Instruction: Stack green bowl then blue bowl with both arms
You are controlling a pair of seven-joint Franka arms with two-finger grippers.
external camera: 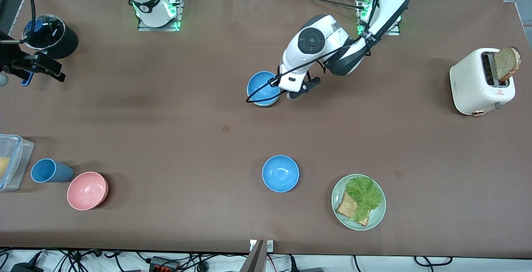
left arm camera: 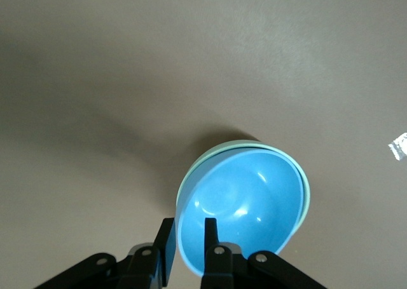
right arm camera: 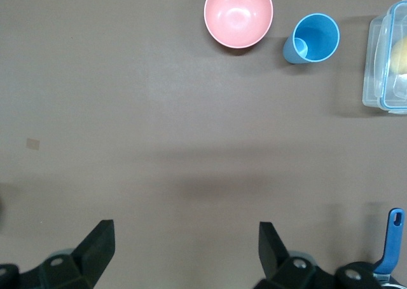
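The left gripper point(left arm camera: 187, 254) has let go of the blue bowl point(left arm camera: 241, 206) and moves above it, holding nothing. That bowl sits nested in the green bowl point(left arm camera: 219, 150), of which only a thin rim shows. A second blue bowl point(external camera: 280, 173) lies nearer the front camera. The right gripper point(right arm camera: 184, 248), fingers spread wide and holding nothing, waits over the right arm's end of the table, mostly cut off.
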